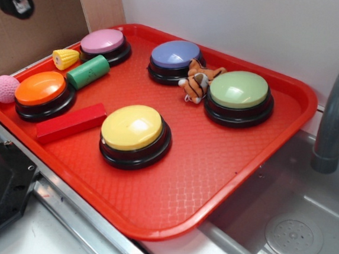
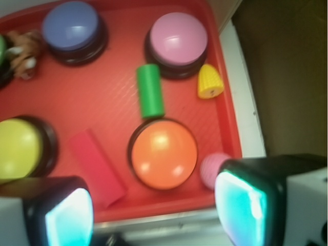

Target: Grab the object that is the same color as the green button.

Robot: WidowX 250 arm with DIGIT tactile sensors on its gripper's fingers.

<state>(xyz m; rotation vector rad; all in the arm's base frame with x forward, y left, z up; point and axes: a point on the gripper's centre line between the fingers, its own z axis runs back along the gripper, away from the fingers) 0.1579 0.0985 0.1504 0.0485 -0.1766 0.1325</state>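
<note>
End effector [image 2: 154, 210] wide open, empty, above tray edge. Matte green cylinder [image 1: 87, 72] lies flat on textured red plastic tray [image 1: 212, 184], at 12 o'clock of orange domed button [image 2: 163, 154]. Pale green domed button [image 1: 238, 97] well apart.

On the tray [image 1: 261, 165], the cylinder block [image 1: 87, 72] lies between two buttons, the corn toy [image 1: 65, 58] just beside it.

The tray [image 1: 262, 153] is textured red plastic; the buttons' domes, like the yellow button [image 1: 132, 127], shine smooth. Green cylinder [image 1: 87, 72] matt, pink ball [image 1: 5, 88] rough, tiger toy [image 1: 198, 81] plush.
</note>
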